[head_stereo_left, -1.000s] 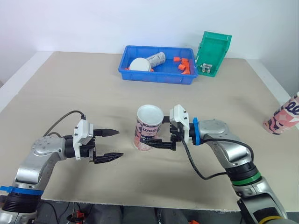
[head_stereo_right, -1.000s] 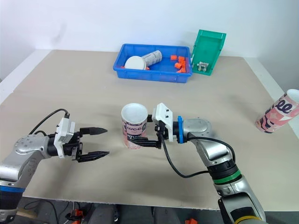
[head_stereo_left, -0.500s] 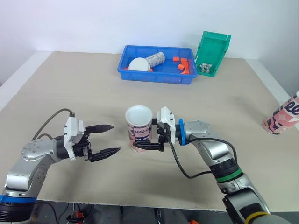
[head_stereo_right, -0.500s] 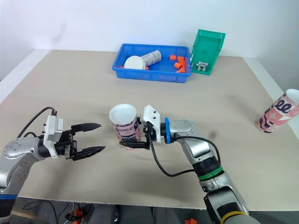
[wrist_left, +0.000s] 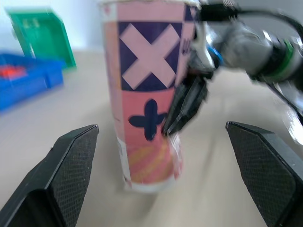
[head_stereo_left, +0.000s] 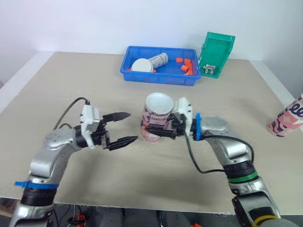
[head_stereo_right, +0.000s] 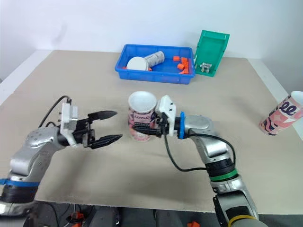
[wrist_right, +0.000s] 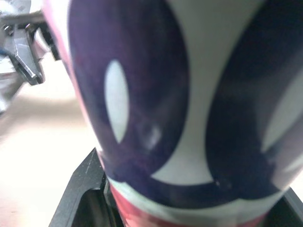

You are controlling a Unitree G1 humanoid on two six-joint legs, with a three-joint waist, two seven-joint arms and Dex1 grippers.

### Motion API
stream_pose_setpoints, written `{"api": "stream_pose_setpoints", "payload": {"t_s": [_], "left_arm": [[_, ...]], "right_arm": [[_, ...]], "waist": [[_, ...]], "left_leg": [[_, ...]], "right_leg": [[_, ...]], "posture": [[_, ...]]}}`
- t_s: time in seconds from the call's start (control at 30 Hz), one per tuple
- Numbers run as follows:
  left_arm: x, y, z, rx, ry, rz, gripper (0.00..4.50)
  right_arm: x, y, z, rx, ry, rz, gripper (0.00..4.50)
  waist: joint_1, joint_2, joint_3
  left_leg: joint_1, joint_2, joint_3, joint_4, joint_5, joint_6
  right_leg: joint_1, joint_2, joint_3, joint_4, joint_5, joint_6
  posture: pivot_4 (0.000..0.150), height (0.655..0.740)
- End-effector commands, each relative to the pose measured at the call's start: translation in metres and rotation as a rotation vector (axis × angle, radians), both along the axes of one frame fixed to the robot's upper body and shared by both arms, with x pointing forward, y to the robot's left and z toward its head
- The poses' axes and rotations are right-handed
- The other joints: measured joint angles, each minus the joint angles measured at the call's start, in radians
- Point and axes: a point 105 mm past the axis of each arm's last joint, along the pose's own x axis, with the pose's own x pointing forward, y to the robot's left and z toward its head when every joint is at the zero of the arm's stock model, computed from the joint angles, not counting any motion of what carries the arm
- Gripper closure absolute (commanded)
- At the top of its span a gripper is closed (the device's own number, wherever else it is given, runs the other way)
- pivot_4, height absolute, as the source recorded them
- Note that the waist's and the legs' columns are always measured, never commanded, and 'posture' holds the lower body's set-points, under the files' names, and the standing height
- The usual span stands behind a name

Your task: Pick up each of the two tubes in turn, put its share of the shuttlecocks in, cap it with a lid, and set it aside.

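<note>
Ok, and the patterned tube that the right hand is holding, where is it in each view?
Left eye view: tube at centre.
Right eye view: tube slightly left of centre.
Left wrist view: tube in the middle, close.
Right wrist view: tube very close, its pattern large.
Shared landmark: blue tray, beyond the tube in both eye views and the left wrist view.
</note>
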Motion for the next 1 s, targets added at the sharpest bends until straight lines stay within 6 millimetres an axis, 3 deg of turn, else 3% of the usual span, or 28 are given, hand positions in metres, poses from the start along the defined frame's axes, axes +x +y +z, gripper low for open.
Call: {"api": "stream_pose_setpoints", "payload": {"t_s": [0.03, 0.17, 0.3, 0.43, 0.67, 0.8, 0.83, 0.93, 1.0], "left_arm": [[0.015, -0.021, 0.011, -0.03, -0.028, 0.001, 0.0], [0.035, -0.055, 0.016, -0.037, -0.035, -0.017, 0.0], [0.041, -0.071, 0.02, -0.039, -0.04, -0.033, 0.0], [0.041, -0.079, 0.019, -0.02, -0.046, -0.066, 0.0], [0.042, -0.083, 0.026, -0.036, -0.051, -0.075, 0.0], [0.041, -0.083, 0.028, -0.045, -0.05, -0.071, 0.0], [0.041, -0.082, 0.027, -0.045, -0.05, -0.069, 0.0], [0.04, -0.081, 0.027, -0.045, -0.049, -0.065, 0.0], [0.04, -0.08, 0.027, -0.045, -0.048, -0.064, 0.0]], "right_arm": [[0.024, -0.063, 0.028, 0.08, -0.087, -0.303, 1.99], [0.04, -0.172, 0.018, 0.091, -0.101, -0.779, 1.99], [0.038, -0.225, 0.008, 0.114, -0.089, -1.014, 1.99], [0.035, -0.263, 0.0, 0.163, -0.066, -1.187, 1.99], [0.04, -0.273, -0.015, 0.18, -0.018, -1.256, 1.99], [0.042, -0.269, -0.038, 0.182, 0.103, -1.238, 1.99], [0.041, -0.267, -0.041, 0.18, 0.114, -1.22, 1.33], [0.04, -0.264, -0.047, 0.155, 0.129, -1.204, 0.14], [0.039, -0.269, -0.052, 0.134, 0.151, -1.226, 0.06]], "waist": [[0.003, 0.0, 0.0], [0.01, 0.0, 0.0], [0.0, 0.0, 0.0], [-0.017, 0.002, 0.0], [-0.017, 0.002, 0.0], [-0.018, 0.003, 0.0], [-0.018, 0.002, 0.0], [-0.018, 0.002, 0.0], [-0.019, 0.003, 0.001]], "left_leg": [[0.0, 0.0, 0.0, 0.0, 0.0, 0.0], [-0.001, -0.002, 0.0, 0.0, 0.0, 0.0], [-0.002, -0.004, 0.0, -0.001, 0.0, 0.001], [-0.001, -0.004, 0.0, -0.004, -0.002, 0.003], [0.001, -0.005, 0.0, 0.0, -0.001, 0.003], [0.001, -0.005, 0.0, 0.0, -0.001, 0.004], [0.001, -0.005, 0.0, 0.0, -0.001, 0.004], [0.003, -0.005, -0.001, 0.0, -0.001, 0.004], [0.003, -0.006, 0.0, 0.0, -0.001, 0.004]], "right_leg": [[0.0, 0.0, 0.0, 0.0, 0.001, 0.001], [0.0, 0.0, 0.001, -0.002, 0.001, 0.003], [0.001, -0.001, 0.003, -0.004, 0.0, 0.004], [0.0, 0.0, 0.005, -0.004, 0.0, 0.003], [0.003, -0.001, 0.005, -0.005, 0.002, 0.007], [0.006, -0.001, 0.006, -0.009, 0.005, 0.009], [0.007, -0.001, 0.006, -0.01, 0.006, 0.009], [0.01, -0.001, 0.006, -0.012, 0.006, 0.009], [0.01, -0.001, 0.006, -0.013, 0.006, 0.009]], "posture": [[0.15, 0.7038], [0.15, 0.7038], [0.15, 0.7038], [0.15, 0.7038], [0.15, 0.7038], [0.15, 0.7038], [0.15, 0.7038], [0.15, 0.7038], [0.15, 0.7038]]}}
